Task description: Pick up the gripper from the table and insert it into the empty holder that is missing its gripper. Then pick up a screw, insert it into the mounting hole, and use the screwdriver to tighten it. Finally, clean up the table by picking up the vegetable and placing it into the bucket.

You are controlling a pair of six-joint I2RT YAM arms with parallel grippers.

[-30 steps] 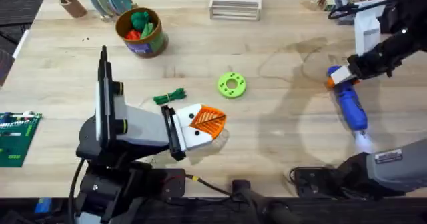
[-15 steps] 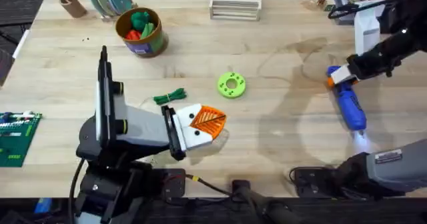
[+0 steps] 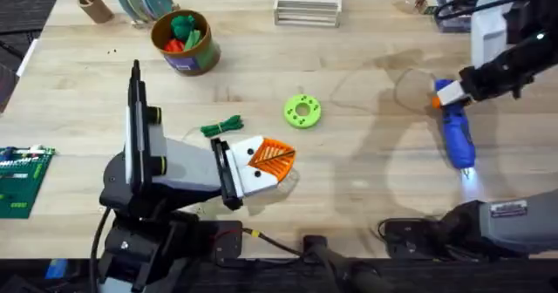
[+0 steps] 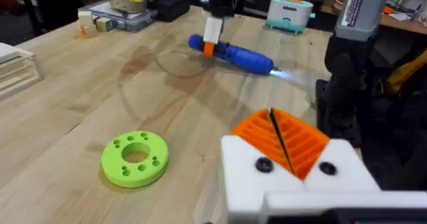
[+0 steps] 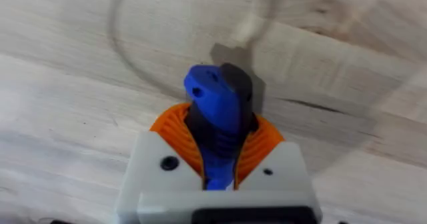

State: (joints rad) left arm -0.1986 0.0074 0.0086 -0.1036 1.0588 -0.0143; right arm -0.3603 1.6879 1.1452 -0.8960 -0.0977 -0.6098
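My left gripper (image 3: 281, 158) is held shut above the table (image 3: 366, 57), its two orange ribbed gripper pads (image 4: 293, 134) pressed together. Each pad sits in a white holder block (image 4: 247, 177), and each block shows a dark screw head (image 4: 264, 164). At the right, my right gripper (image 3: 451, 95) is shut on the butt end of the blue screwdriver (image 3: 459, 138), whose lit tip points toward the front edge. In the right wrist view the screwdriver (image 5: 217, 111) sits between the orange pads. The dark-green vegetable (image 3: 222, 127) lies just behind the left gripper. The bucket (image 3: 183, 42) stands at the back left.
A bright green ring disc (image 3: 302, 112) lies mid-table, ahead of the left gripper. The bucket holds green and red toys. A white box (image 3: 307, 3) and a brown cup of sticks (image 3: 94, 5) stand along the back edge. A green circuit board (image 3: 22, 180) lies at the left edge.
My right gripper has carried the screwdriver slightly to the right and toward the back of the table. The left arm has stayed still.
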